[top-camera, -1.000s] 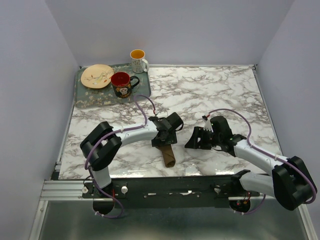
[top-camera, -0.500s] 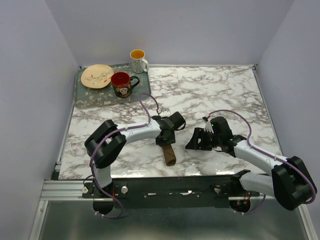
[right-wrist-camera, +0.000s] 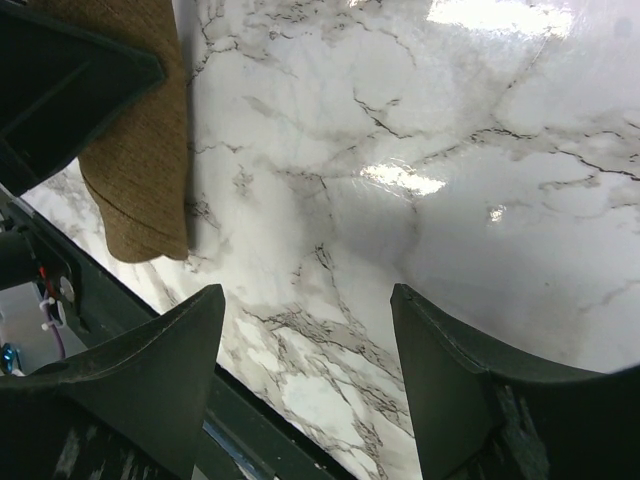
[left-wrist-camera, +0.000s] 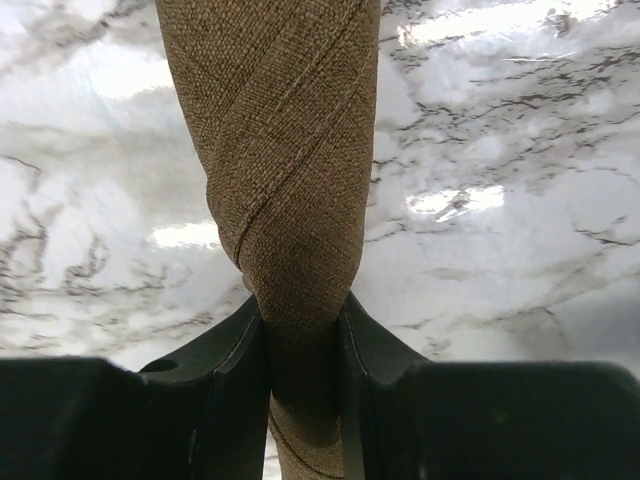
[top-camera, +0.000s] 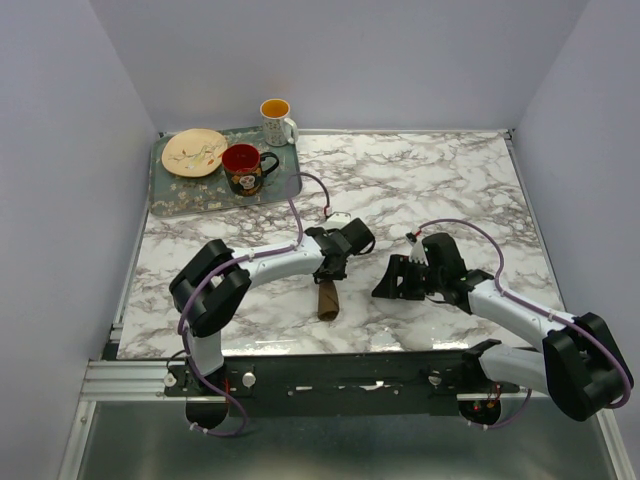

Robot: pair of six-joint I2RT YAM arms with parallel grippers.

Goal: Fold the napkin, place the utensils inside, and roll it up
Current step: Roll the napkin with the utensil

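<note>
The napkin (top-camera: 327, 298) is a tight brown roll lying on the marble near the front edge. Its middle is pinched between the fingers of my left gripper (top-camera: 331, 270). In the left wrist view the woven roll (left-wrist-camera: 285, 150) runs away from the camera, and my left gripper (left-wrist-camera: 303, 320) is shut on it, with both black fingers pressing into the cloth. My right gripper (top-camera: 392, 281) hovers to the right of the roll, open and empty. In its own view it (right-wrist-camera: 308, 300) spans bare marble, with the napkin's end (right-wrist-camera: 140, 170) at upper left. The utensils are hidden in every view.
A green tray (top-camera: 175, 197) sits at the back left, holding a cream plate (top-camera: 195, 152) and a red mug (top-camera: 243, 167). A white mug (top-camera: 276, 121) stands at the tray's back right corner. The table's metal front rail (top-camera: 300, 350) runs just below the roll.
My left gripper has closed onto the napkin roll and shifted slightly back. The roll's near end has swung left, so it lies straighter. The right arm has held still.
</note>
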